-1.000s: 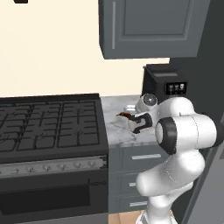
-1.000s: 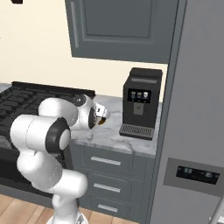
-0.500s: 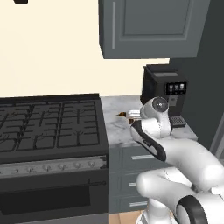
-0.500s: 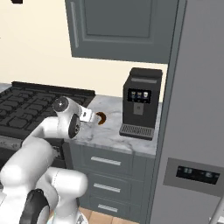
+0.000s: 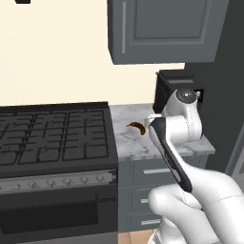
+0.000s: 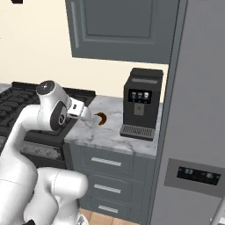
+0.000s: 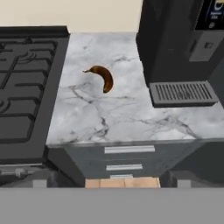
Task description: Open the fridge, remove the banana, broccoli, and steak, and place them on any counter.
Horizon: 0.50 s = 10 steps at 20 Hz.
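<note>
- Brown, overripe curved banana (image 7: pixel 103 78): lay flat on the white-grey marbled stone tabletop (image 7: pixel 122 118), between the black gas stove (image 7: pixel 22 87) and the black coffee machine (image 7: pixel 175 43); touched neither, held by nothing. Also seen at (image 5: pixel 138 127) and (image 6: pixel 102 118).
- White-grey marbled stone tabletop: sat over dark grey drawers with silver bar handles (image 6: pixel 105 161); carried the banana and the coffee machine.
- Black coffee machine with a ribbed drip tray: stood upright at the tabletop's right end, just beside the tall matte grey fridge (image 6: pixel 197 110).
- Tall matte grey fridge: doors shut; small dark dispenser panel (image 6: pixel 197 175) on the front.
- Black gas stove with cast grates: set left of the tabletop, touching its edge.
- Dark grey wall cabinet (image 6: pixel 123 26): hung above the tabletop, door closed.
- Two-finger gripper: fingers spread wide apart, clamped on nothing; raised above the tabletop, looking down at the banana.
- White robot arm (image 6: pixel 52 110): bent in front of the middle of the tabletop.
</note>
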Available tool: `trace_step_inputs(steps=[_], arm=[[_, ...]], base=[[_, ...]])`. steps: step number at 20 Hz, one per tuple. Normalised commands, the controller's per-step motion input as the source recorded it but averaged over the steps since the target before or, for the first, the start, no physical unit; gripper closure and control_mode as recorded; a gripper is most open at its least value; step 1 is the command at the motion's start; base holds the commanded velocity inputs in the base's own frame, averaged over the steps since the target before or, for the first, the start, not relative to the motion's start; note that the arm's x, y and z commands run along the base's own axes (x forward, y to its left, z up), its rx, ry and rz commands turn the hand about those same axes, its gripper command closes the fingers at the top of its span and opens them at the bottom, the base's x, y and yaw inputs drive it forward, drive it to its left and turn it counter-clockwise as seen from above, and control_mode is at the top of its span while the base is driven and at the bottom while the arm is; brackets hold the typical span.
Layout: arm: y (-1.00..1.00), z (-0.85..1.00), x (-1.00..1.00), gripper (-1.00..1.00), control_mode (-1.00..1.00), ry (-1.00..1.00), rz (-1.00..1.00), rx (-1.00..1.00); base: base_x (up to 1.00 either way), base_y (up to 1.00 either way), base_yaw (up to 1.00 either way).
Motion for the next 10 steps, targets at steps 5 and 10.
trace_step_inputs(steps=[5,10], arm=[[0.0,0.13,-0.65,-1.0,1.0,0.14,0.0,-0.01],[0.0,0.0,0.0,-1.0,1.0,0.0,0.0,0.0]], base=[[-0.2,-0.01,0.0],[-1.0,-0.42,-0.03]])
